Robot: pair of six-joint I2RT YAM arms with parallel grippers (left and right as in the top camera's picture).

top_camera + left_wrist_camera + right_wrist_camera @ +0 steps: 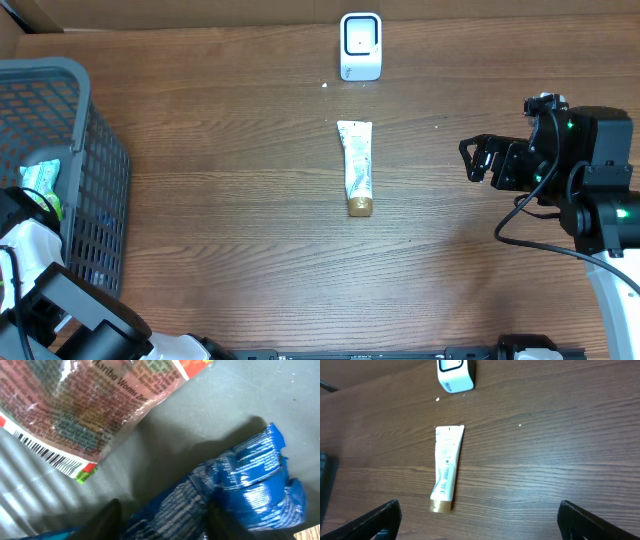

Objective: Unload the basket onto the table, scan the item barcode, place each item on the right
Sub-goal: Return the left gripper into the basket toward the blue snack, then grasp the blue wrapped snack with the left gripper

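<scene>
Here, a candy bag (75, 405) lies beside the blue packet (240, 490) inside the basket (100, 200).

Overhead and right wrist shots are bright, even and sharp on the tabletop (220, 220), but the left wrist close-up is dimmer, with glare on the red packet (75, 410) and striped shadows.
</scene>
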